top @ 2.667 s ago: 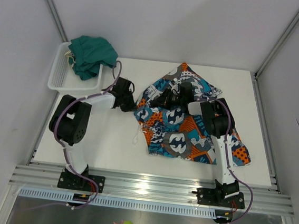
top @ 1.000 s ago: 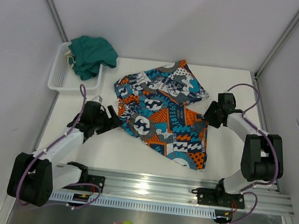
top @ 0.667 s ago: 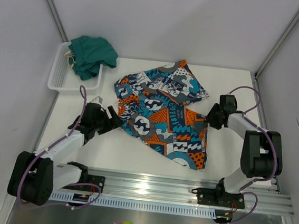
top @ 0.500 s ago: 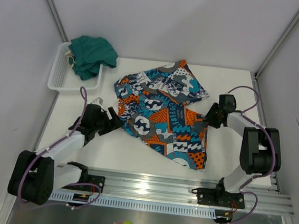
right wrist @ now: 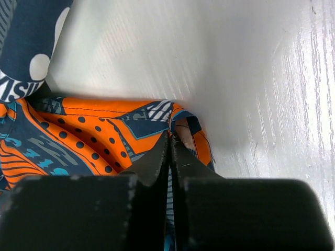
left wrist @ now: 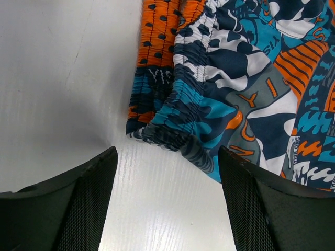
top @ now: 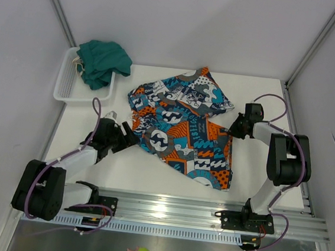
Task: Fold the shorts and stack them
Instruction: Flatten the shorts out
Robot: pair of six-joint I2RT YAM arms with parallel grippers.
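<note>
The patterned shorts (top: 185,130), bunched under both my arms a moment back, now lie spread flat on the counter (top: 151,172). My arms still reach in from either side. My right fingers (right wrist: 149,170), parted a second ago, now pinch the orange right edge. My left fingers (left wrist: 78,204) sit slightly nearer the waistband corner.
</note>
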